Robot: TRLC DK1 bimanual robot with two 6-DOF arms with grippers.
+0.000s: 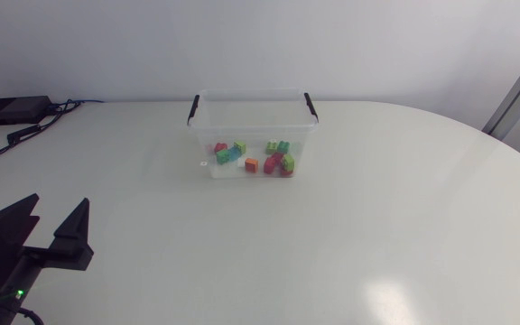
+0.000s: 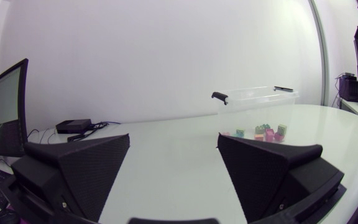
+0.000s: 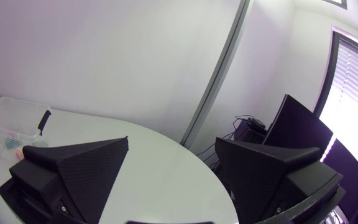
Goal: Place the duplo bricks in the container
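Duplo bricks lying inside the clear container at upper centre of the head view, well apart from the left gripper at lower left, jaws spread wide and holding nothing. Right gripper shown only by its own wrist camera (jaws equally wide, unloaded), container far ahead and off to one side; bricks too small to count. Black box with cables at upper left, bare white table between left gripper and container.

Nothing readable here, honestly. The clear container and the colourful bricks inside it show no lettering or numbers I can make out, same for the white worktop.
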